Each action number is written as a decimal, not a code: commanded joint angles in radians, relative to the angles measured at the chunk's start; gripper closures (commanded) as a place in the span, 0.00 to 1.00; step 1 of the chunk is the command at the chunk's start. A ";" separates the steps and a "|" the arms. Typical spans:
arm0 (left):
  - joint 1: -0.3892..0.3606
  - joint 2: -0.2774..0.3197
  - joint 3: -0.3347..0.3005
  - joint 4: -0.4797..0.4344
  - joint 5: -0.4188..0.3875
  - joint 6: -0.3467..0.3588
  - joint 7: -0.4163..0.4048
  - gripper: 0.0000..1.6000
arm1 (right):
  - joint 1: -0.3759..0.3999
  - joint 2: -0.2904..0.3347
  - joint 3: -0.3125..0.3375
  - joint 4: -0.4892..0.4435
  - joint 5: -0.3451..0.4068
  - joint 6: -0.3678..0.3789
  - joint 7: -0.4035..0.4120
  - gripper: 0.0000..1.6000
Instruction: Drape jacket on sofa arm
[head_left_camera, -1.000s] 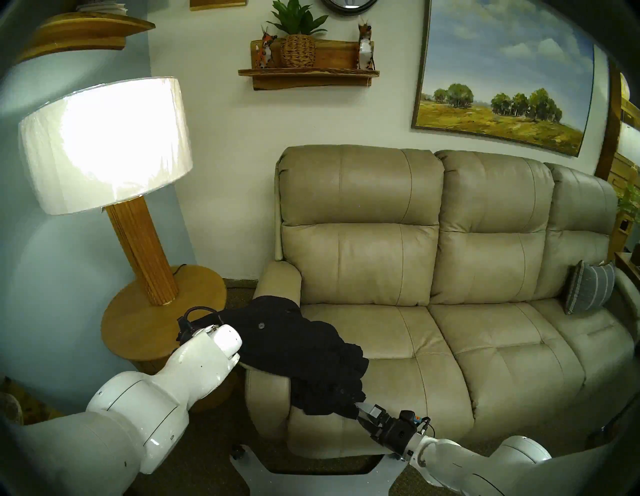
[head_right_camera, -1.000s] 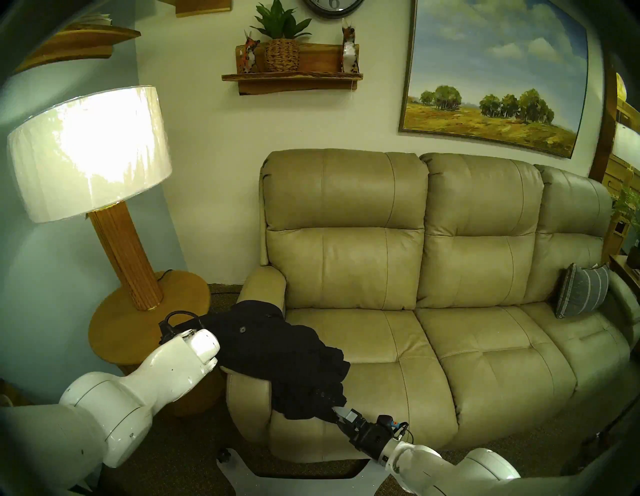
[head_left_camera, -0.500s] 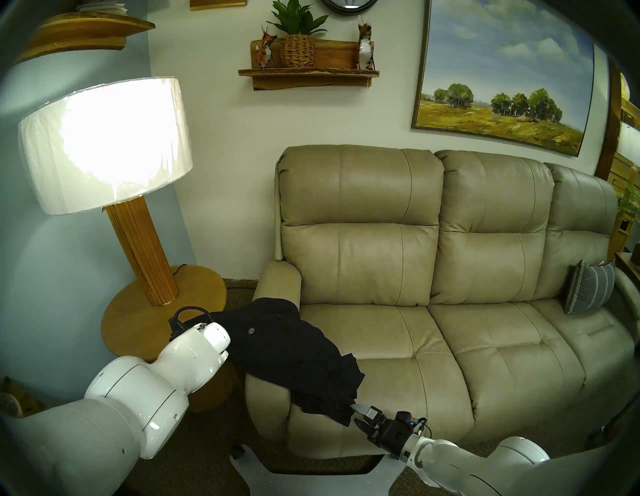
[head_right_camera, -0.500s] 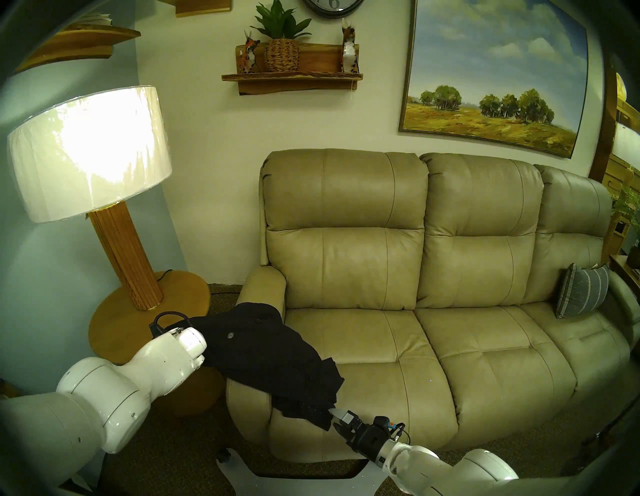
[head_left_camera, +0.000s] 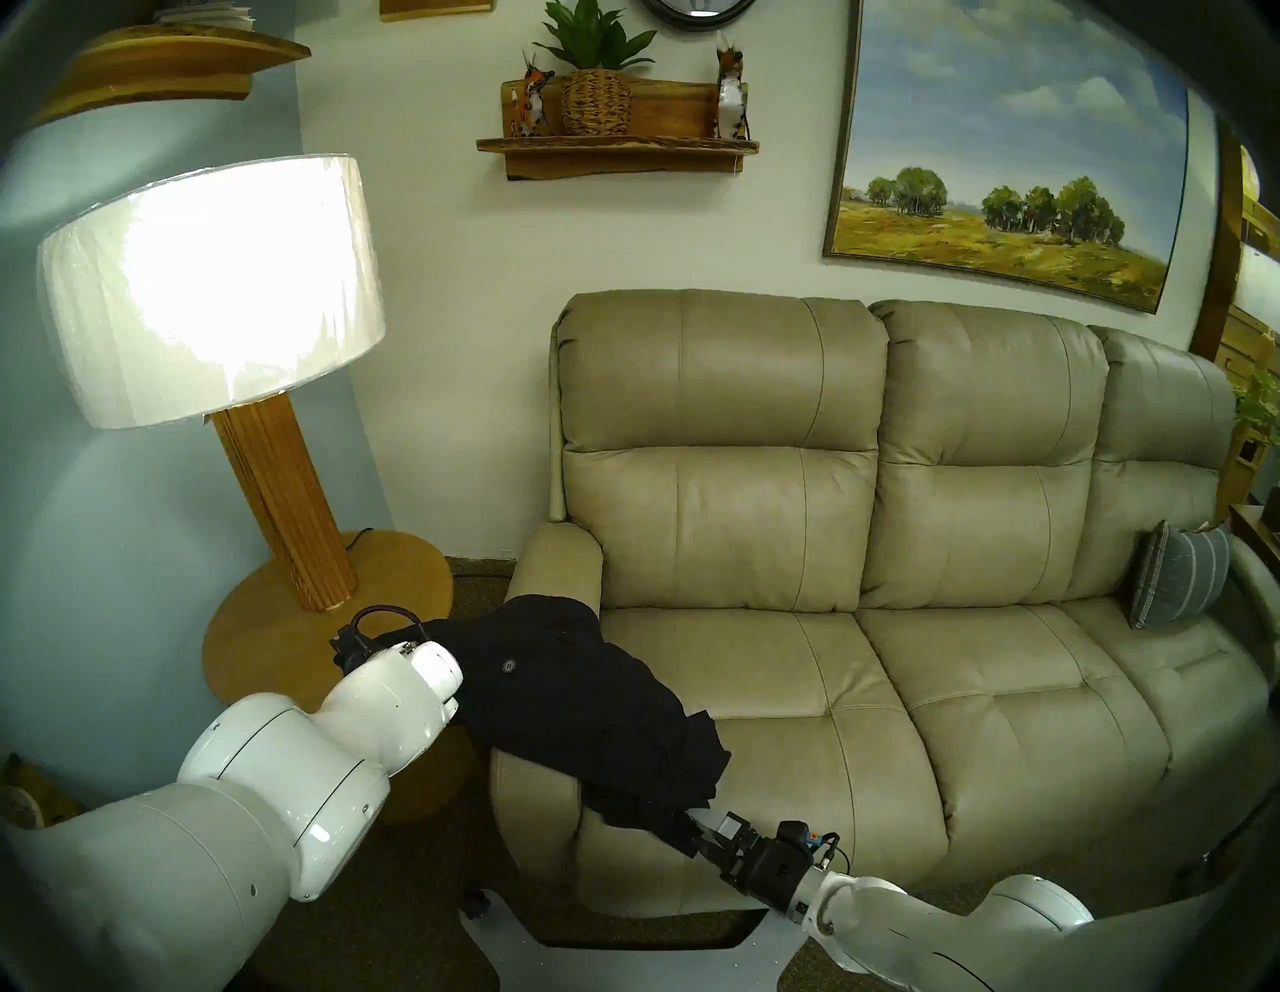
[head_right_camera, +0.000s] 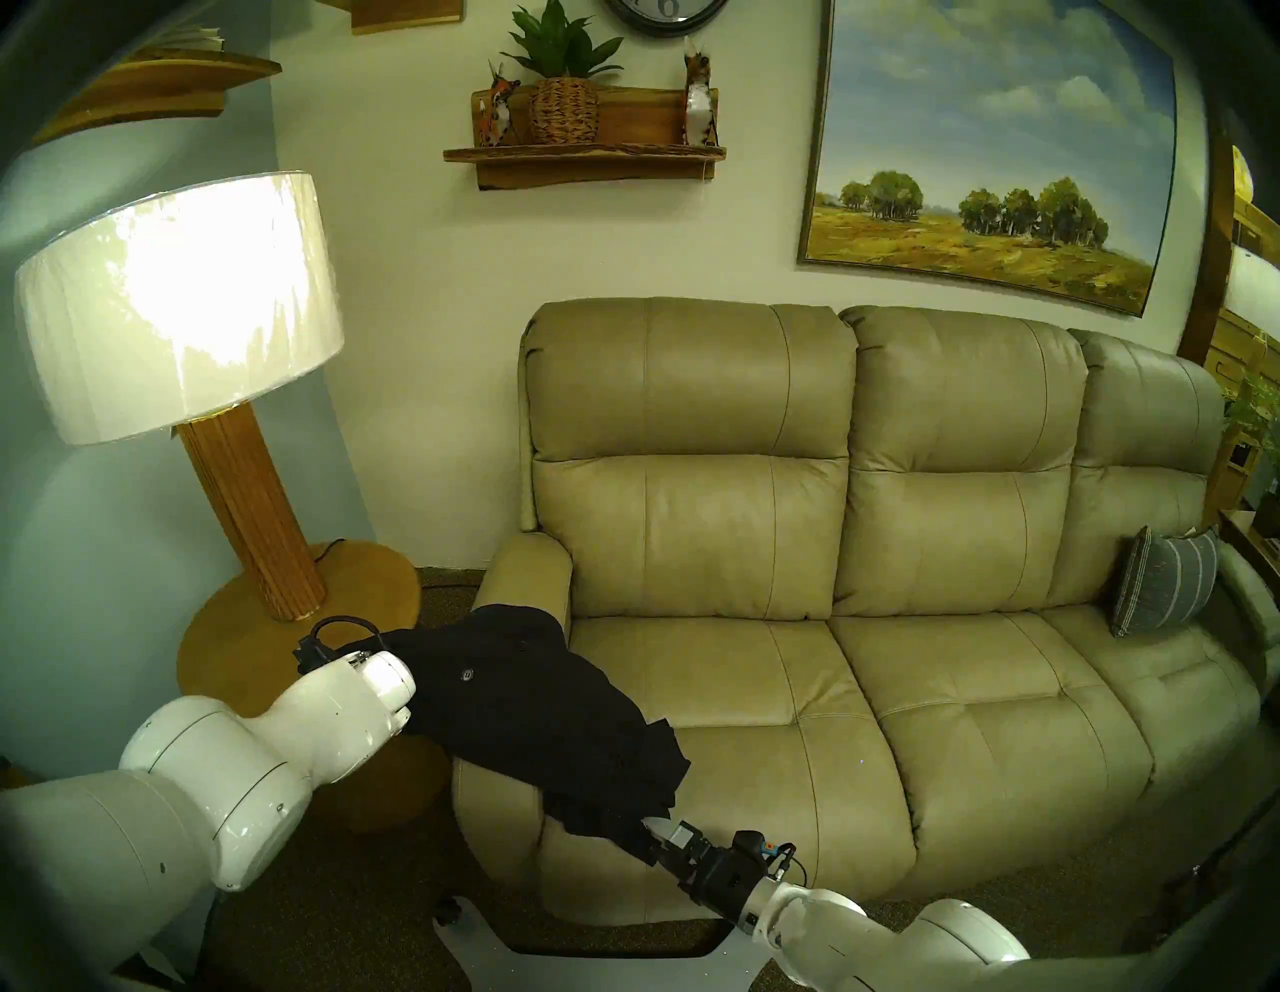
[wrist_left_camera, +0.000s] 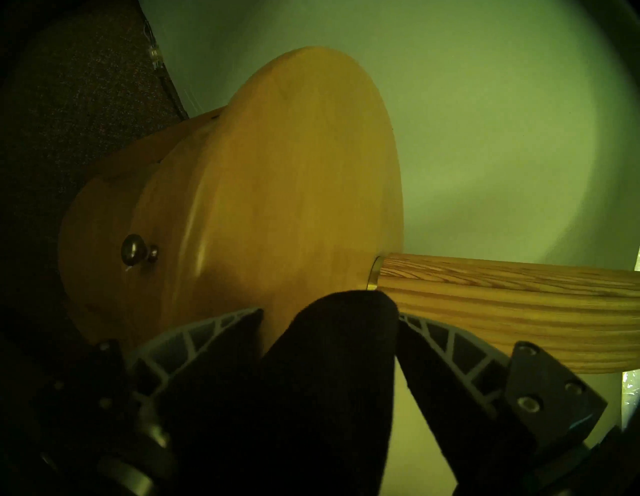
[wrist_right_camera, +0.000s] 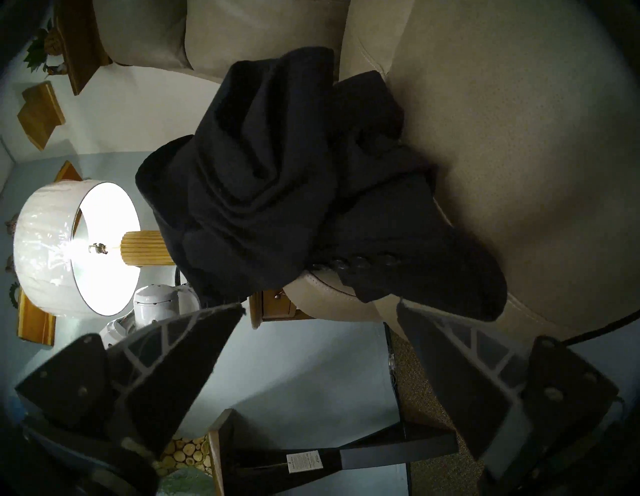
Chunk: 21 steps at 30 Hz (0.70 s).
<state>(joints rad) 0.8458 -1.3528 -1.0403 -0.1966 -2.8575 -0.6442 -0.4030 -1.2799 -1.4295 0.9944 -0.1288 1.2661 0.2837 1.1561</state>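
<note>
Nearest the robot, the right gripper (wrist_right_camera: 318, 311) had its jaws spread apart, with nothing between them; the low hanging corner of the jacket (wrist_right_camera: 294, 180) lay just beyond the fingertips (wrist_right_camera: 407, 311), close to one tip, though contact could not be judged. In the head view that gripper (head_left_camera: 698, 831) sat at the jacket's (head_left_camera: 589, 706) lower hem, in front of the seat. Farther off, the jacket lay across the sofa arm (head_left_camera: 537, 786), bunched toward the seat side. At its outer end, the left gripper (wrist_left_camera: 329, 311) had its jaws clamped on a fold of the black cloth (wrist_left_camera: 311, 381), over the round wooden side table (wrist_left_camera: 294, 173) beside the lamp post (wrist_left_camera: 502, 294).
</note>
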 joint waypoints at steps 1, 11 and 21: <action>-0.002 -0.031 -0.011 -0.021 -0.008 0.015 -0.049 0.00 | 0.015 -0.033 0.001 -0.008 0.001 -0.005 -0.008 0.00; 0.022 -0.067 -0.012 -0.032 -0.012 0.015 -0.082 0.00 | 0.054 -0.115 0.005 -0.029 0.002 -0.032 -0.076 0.00; 0.036 -0.101 -0.048 -0.076 -0.022 -0.052 -0.209 0.00 | 0.060 -0.122 0.014 -0.023 0.008 -0.044 -0.115 0.00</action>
<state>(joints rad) 0.8786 -1.4102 -1.0699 -0.2278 -2.8804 -0.6676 -0.5459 -1.2400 -1.5263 1.0046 -0.1465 1.2698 0.2449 1.0485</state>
